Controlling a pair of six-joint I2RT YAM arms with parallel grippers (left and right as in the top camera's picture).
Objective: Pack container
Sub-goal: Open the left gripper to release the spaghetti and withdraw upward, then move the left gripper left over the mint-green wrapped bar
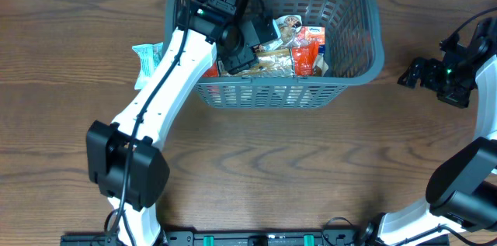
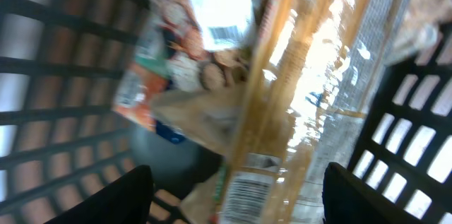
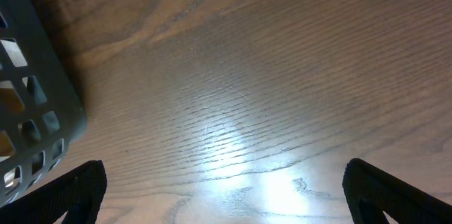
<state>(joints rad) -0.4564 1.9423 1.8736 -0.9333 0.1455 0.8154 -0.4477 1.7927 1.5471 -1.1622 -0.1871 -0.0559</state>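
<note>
The dark grey slotted container (image 1: 353,64) stands at the back middle of the table and holds several snack packets (image 1: 299,48). My left gripper (image 1: 247,44) is inside its left half, open, right above a clear packet of tan biscuits (image 2: 282,111) that lies between the fingers (image 2: 236,199). The container's lattice wall (image 2: 49,104) fills the edges of the left wrist view. My right gripper (image 1: 419,74) is open and empty over bare table to the right of the container, whose corner (image 3: 28,111) shows in the right wrist view.
A light teal packet (image 1: 145,64) lies on the wooden table (image 1: 311,168) just left of the container, partly under my left arm. An orange packet (image 1: 210,69) shows at the container's left front, under the arm.
</note>
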